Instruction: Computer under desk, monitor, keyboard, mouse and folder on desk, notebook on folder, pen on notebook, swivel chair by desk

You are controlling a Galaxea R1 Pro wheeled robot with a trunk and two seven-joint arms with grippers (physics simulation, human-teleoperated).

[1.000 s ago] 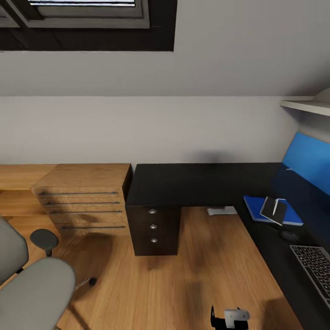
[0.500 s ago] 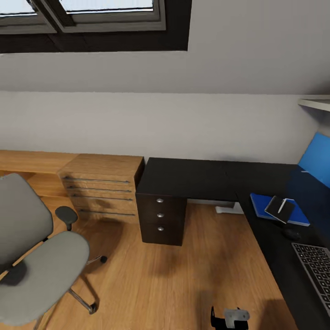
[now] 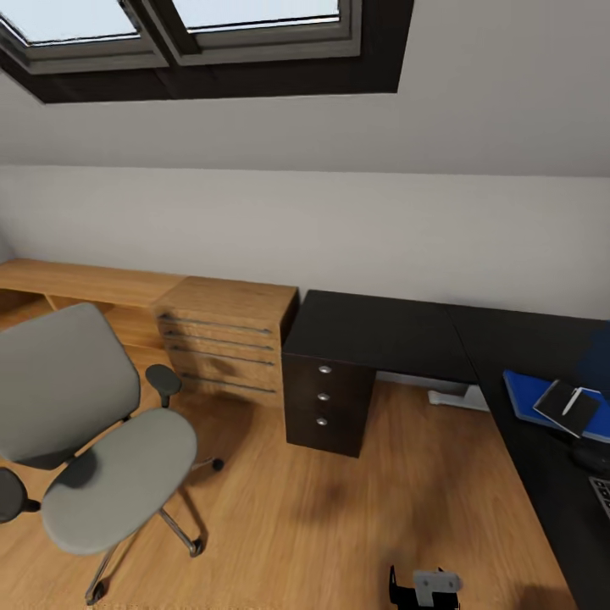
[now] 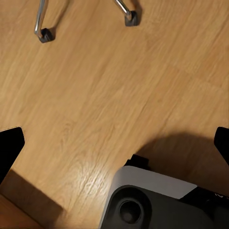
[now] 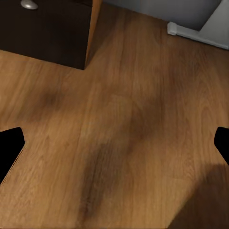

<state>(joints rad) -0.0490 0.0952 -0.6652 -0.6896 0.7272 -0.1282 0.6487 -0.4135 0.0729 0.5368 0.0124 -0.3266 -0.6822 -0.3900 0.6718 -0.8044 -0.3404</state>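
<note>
The swivel chair (image 3: 110,457), with grey seat and back, stands on the wooden floor at the left, well apart from the black desk (image 3: 381,326). At the desk's right edge the blue folder (image 3: 525,394) lies flat. The dark notebook (image 3: 568,408) rests on it and the white pen (image 3: 574,401) on the notebook. The mouse (image 3: 590,458) and a corner of the keyboard (image 3: 604,493) sit just nearer. My left gripper (image 4: 114,148) hangs open over bare floor near two chair casters (image 4: 45,34). My right gripper (image 5: 114,145) is open above the floor, holding nothing.
A light wooden drawer chest (image 3: 229,335) stands against the wall between chair and desk. A black drawer unit (image 3: 326,398) sits under the desk's end; its corner (image 5: 45,28) and a white desk foot (image 5: 191,33) are close to my right gripper. My grey base (image 4: 157,200) lies below the left gripper.
The head camera has turned left, so the whole picture slid right. More of the swivel chair and window shows, less of the desk's right side. Nothing was moved.
</note>
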